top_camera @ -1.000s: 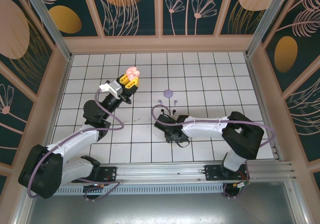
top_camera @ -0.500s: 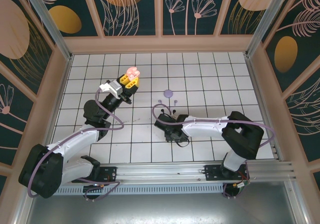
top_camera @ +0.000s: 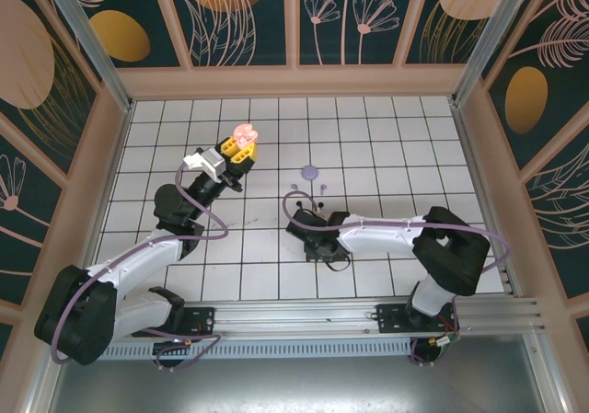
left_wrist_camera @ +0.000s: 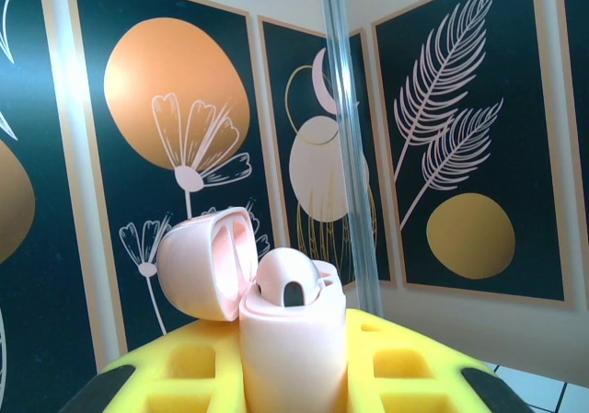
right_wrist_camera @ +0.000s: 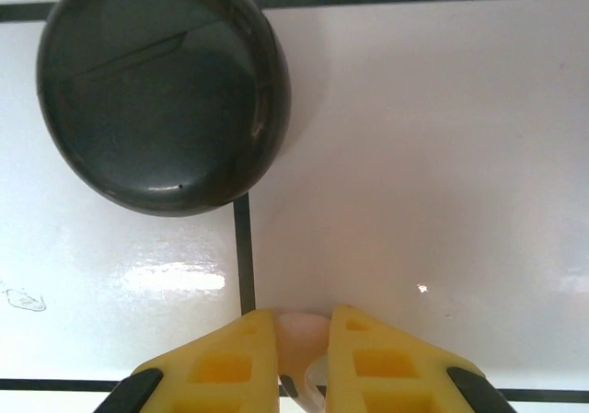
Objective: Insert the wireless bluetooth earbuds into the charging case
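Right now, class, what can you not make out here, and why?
Right wrist view: pale pink earbud, mostly hidden inside the right gripper, cut by the bottom edge.
Left wrist view: open pale pink plastic charging case, base cut by the bottom edge.
Top external view: lilac specks beside the round lilac disc, too small to identify.

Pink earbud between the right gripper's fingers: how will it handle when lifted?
The pink earbud looks tiny and hard-shelled, so probably light and stiff. Its smooth rounded surface, pinched in the right gripper, could slip or twist. On the glossy tiles it would likely skid.
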You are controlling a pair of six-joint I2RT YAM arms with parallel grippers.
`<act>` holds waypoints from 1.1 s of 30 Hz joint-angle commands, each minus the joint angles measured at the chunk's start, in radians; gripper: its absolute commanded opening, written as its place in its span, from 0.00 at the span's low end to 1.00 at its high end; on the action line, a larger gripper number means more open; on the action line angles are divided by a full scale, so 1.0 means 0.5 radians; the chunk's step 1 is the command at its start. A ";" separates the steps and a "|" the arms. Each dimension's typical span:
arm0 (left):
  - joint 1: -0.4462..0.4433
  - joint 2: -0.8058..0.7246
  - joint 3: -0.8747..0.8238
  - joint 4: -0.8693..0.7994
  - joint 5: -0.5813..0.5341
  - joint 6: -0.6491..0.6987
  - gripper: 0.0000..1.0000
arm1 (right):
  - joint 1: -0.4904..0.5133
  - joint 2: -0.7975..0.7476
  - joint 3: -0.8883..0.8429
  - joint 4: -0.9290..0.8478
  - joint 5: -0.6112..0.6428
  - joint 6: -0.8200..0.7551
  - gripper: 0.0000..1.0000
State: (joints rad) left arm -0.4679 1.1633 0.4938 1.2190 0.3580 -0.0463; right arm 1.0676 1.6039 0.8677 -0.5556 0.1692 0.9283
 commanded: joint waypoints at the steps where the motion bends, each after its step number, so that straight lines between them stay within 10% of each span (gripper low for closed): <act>1: -0.015 -0.016 0.064 0.012 0.035 -0.013 0.00 | -0.020 -0.188 -0.040 0.022 0.125 0.050 0.13; 15: -0.015 -0.017 0.189 -0.137 0.154 0.101 0.00 | -0.159 -0.886 0.391 0.262 0.354 -0.459 0.13; 33: -0.015 0.161 0.354 -0.183 0.271 0.225 0.00 | -0.397 -0.607 1.371 0.798 -0.035 -1.334 0.14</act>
State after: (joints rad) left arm -0.4679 1.2289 0.6346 1.0962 0.4641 0.0418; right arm 0.8764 1.2583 1.5112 -0.2096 0.2207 0.3424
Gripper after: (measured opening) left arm 0.226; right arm 0.141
